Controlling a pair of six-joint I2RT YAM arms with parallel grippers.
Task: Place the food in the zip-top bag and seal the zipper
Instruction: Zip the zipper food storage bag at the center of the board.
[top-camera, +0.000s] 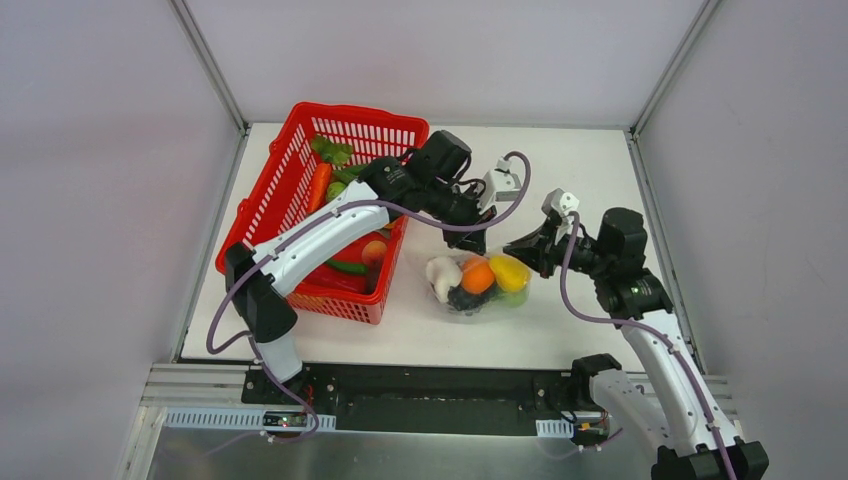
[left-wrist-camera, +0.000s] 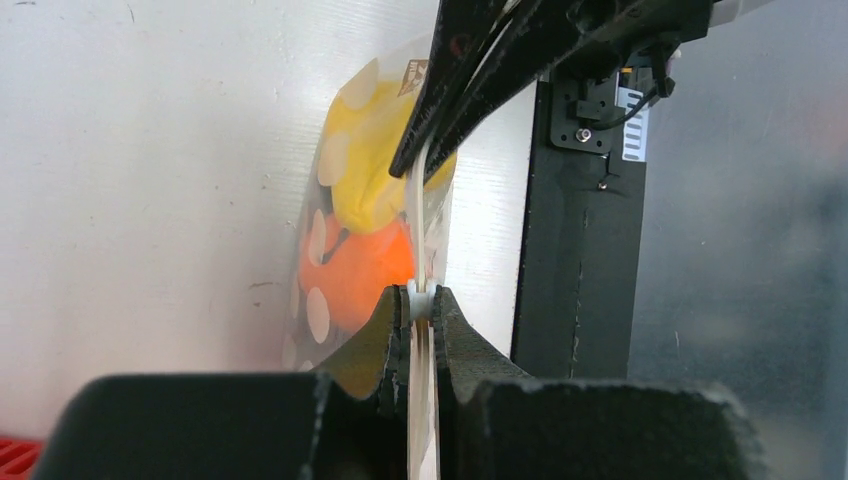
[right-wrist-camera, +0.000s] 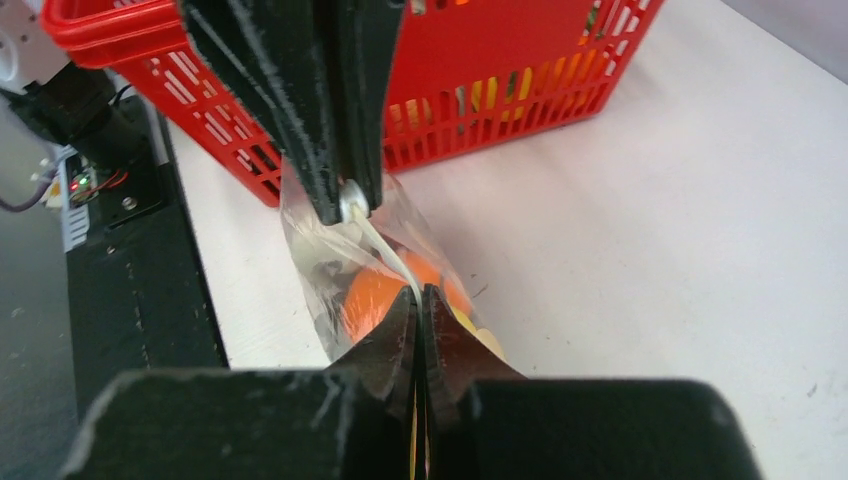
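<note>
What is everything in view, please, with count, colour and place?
zip-top bag: one, clear with white dots, on table right of basket.
orange ball: one, orange, in bag.
lemon: one, yellow, in bag.
garlic: one, white, in bag.
grapes: one bunch, dark purple, in bag.
basket: one, red mesh, table's left side.
loose food: several, orange, green, red, in basket.
table: one, white.
left gripper: one, black, shut on bag's mouth edge.
right gripper: one, black, shut on same edge.
</note>
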